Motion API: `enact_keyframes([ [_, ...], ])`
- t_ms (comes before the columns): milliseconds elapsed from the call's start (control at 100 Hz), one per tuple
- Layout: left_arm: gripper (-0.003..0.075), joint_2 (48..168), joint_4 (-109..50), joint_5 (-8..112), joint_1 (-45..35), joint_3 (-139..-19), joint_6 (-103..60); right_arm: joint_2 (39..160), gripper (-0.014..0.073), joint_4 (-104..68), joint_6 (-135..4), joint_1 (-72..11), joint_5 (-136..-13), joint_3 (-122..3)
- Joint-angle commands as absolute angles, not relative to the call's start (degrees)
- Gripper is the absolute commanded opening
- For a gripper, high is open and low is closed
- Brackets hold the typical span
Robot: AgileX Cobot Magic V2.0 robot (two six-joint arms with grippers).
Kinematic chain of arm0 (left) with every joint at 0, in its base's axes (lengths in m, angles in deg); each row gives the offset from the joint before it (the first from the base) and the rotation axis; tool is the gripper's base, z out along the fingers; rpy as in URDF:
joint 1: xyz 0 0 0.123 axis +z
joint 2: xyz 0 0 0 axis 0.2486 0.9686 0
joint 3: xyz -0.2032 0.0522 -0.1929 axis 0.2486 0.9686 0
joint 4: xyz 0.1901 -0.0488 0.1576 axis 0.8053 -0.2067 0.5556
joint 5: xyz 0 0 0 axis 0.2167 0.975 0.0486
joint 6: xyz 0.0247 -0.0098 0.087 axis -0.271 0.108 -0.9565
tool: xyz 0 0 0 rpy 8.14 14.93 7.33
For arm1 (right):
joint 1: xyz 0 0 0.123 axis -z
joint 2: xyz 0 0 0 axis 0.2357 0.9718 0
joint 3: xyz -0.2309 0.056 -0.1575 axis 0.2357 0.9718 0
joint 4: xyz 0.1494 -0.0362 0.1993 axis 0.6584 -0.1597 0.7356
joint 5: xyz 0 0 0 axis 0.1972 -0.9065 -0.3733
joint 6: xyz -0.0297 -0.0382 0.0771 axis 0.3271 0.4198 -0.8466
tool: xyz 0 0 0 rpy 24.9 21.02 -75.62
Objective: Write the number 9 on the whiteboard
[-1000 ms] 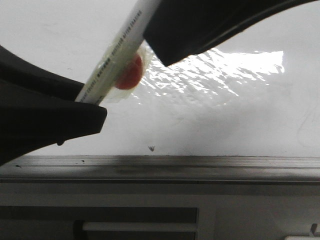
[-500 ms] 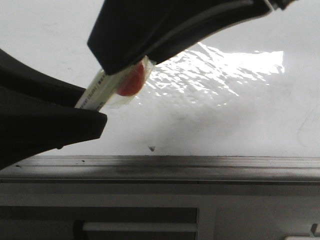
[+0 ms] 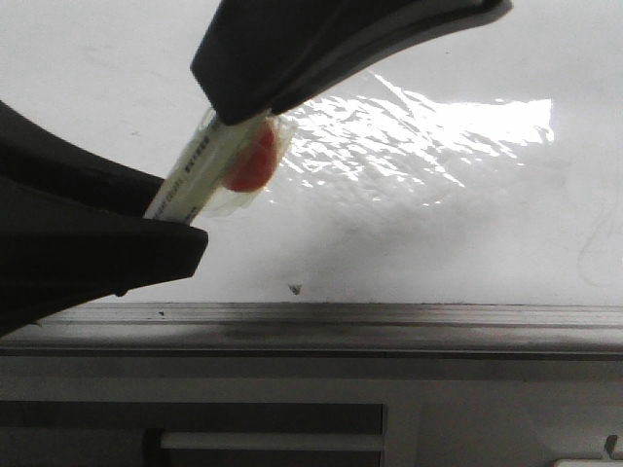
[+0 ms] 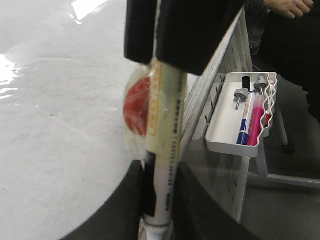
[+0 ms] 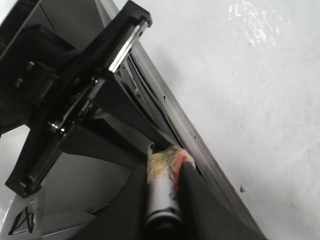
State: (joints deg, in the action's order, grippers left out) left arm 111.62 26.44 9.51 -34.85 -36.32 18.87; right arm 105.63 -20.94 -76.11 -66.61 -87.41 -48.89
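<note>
The whiteboard (image 3: 438, 214) is glossy white with a bright glare patch and a grey edge rail (image 3: 389, 326). No number 9 shows on it, only a small dark speck (image 3: 294, 288). A white marker pen (image 3: 200, 165) with a red blob (image 3: 251, 161) under clear tape slants over the board. My left gripper (image 3: 180, 219) is shut on the pen's lower part; in the left wrist view the pen (image 4: 167, 150) sits between its fingers (image 4: 130, 200). My right gripper (image 3: 238, 107) covers the pen's upper end, and in the right wrist view its fingers (image 5: 200, 200) close on the dark end (image 5: 161, 205).
A white tray (image 4: 225, 135) with several pens hangs on a pegboard beside the board. A person's hand (image 4: 290, 6) shows past it. Below the rail is a grey panel with a white handle (image 3: 273, 441).
My right gripper moved left from beside the pen onto its upper end, which now is hidden under it. The left gripper and pen stayed almost still.
</note>
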Motion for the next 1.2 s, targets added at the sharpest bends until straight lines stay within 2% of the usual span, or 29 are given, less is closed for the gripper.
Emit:
enact_keyframes([
  [0,-0.0016,110.8,25.1,5.7,-35.3,-37.8,19.3,104.9,-0.0048,-20.6,-75.3,-66.5,-83.7,-50.9],
  [110,0.0059,110.8,25.0,5.7,-35.3,-37.8,19.3,104.9,-0.0055,-20.6,-75.3,-66.5,-83.7,-50.9],
  [230,0.0216,110.7,23.8,5.6,-35.3,-37.8,19.3,104.9,-0.0055,-20.6,-75.3,-66.5,-83.7,-50.9],
  [330,0.0275,110.6,23.4,5.6,-35.3,-37.8,19.3,104.9,-0.0055,-20.6,-75.3,-66.5,-83.7,-50.9],
  [570,0.0277,104.7,18.7,7.6,-35.3,-37.8,19.3,104.9,-0.0055,-20.6,-75.3,-66.5,-82.5,-50.9],
  [750,0.0277,94.0,17.2,18.4,-34.5,-37.8,19.3,104.9,-0.0055,-21.0,-75.3,-66.4,-82.9,-50.9],
  [860,0.0276,86.3,13.7,20.8,-34.5,-37.8,19.3,104.9,-0.0055,-21.2,-75.3,-66.2,-82.6,-50.9],
  [1040,0.0271,76.6,13.2,22.0,-34.0,-37.8,19.3,104.9,-0.0055,-21.2,-75.3,-62.8,-81.2,-51.5],
  [1190,0.0258,73.9,10.1,22.4,-34.0,-37.8,19.3,104.4,-0.0055,-21.2,-75.3,-59.5,-82.2,-54.9],
])
